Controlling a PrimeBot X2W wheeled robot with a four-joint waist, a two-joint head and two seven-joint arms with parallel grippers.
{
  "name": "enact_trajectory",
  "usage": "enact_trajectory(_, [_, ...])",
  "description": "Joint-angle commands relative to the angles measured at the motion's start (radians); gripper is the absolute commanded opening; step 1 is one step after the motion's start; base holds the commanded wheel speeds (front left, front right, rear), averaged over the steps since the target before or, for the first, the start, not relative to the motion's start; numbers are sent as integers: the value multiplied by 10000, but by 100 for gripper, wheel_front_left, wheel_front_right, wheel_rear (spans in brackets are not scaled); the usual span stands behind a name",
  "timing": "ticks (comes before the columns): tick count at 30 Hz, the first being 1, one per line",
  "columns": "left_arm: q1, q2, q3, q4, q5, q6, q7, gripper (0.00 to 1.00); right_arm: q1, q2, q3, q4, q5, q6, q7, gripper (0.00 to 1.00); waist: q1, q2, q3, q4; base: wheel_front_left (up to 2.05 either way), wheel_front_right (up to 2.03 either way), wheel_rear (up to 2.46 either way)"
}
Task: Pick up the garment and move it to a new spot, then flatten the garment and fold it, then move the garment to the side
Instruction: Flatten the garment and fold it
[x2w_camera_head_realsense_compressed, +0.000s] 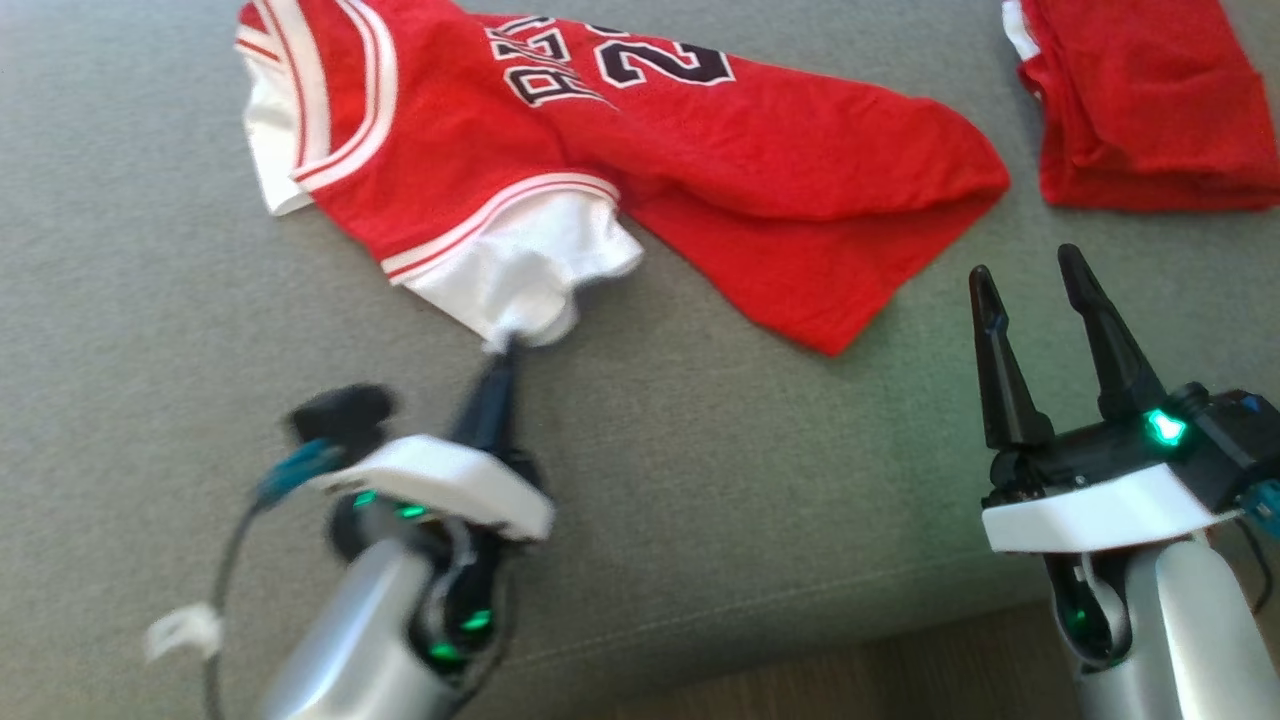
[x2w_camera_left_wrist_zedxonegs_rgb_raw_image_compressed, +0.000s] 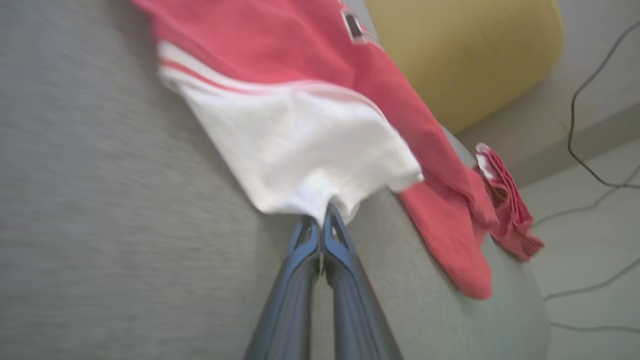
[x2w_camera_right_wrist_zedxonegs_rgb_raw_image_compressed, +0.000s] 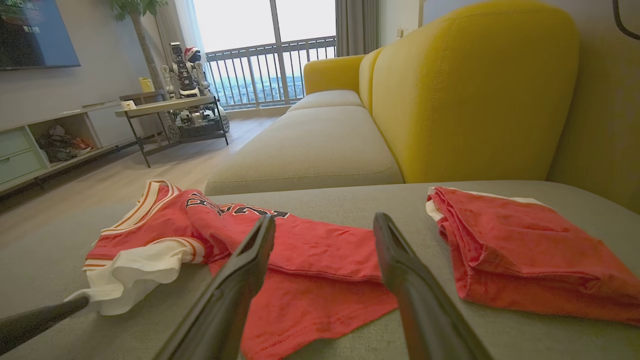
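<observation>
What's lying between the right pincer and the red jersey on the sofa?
Bare grey sofa cushion, nothing else. In the head view the open right pincer sits just short of the red jersey and its hem.

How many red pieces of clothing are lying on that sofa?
2. A red-and-white jersey spread on the grey seat, its white sleeve pinched by the left gripper; and a folded red garment lying apart to its right. Others could lie outside the pictures.

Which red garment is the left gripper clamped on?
The lettered jersey, spread out and pinched at its white sleeve by the left gripper. The folded red garment lies apart, untouched.
</observation>
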Motion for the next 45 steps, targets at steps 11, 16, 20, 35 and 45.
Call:
enact_trajectory(11, [1840, 1201, 3538, -3286, -116, 837, -695, 0, 101, -35, 145, 590, -83, -4, -51, 100, -1, 0, -397, 830, 0, 0, 0])
enact_trajectory(16, [2045, 1292, 3986, -3749, -47, 911, -702, 0, 16, -35, 158, 1357, -197, -4, -51, 100, -1, 0, -377, 943, 0, 0, 0])
enact_trajectory(20, [2059, 1240, 4053, -3801, 14, 931, -703, 0, -105, -35, 179, 2167, -335, -4, -51, 100, -1, 0, -356, 961, 0, 0, 0])
enact_trajectory(35, [1822, 1038, 4002, -3633, 267, 787, -707, 0, -2300, -35, -723, 5310, -1111, -4, -51, 100, -1, 0, -166, 1183, 0, 0, 0])
enact_trajectory(45, [1633, 956, 3859, -3470, 303, 645, -706, 0, -3433, -35, -687, 6797, -1348, -4, -51, 53, -1, 0, 7, 1486, 0, 0, 0])
